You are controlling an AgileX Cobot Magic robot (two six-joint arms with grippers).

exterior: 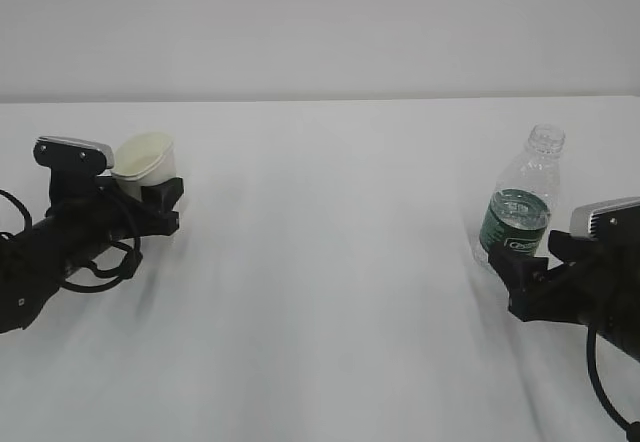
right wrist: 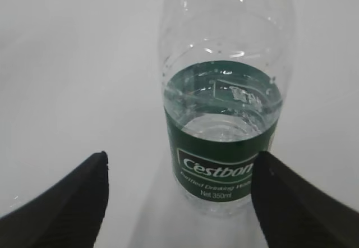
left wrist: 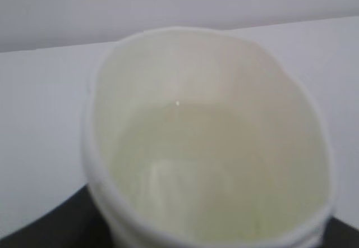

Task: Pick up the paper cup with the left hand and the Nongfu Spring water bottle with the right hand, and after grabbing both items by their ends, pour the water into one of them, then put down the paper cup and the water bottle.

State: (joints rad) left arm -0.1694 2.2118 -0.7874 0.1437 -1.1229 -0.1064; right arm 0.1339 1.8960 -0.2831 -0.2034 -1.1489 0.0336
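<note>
Water bottle (right wrist: 224, 119) stands upright near the right edge of the white table (exterior: 330, 262), its long axis vertical, with water (right wrist: 221, 127) at label height. The right hand (exterior: 525, 282) is nearest; its jaws are wide, one finger (right wrist: 291, 203) just beside the label, the other well apart, so the bottle lies off-centre between them. Farther, near the left edge, the left hand (exterior: 150, 197) holds the paper cup (exterior: 143, 159), tilted.

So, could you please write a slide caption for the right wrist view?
Open end effector flanking a capless, part-filled green-labelled water bottle on the white table.
</note>
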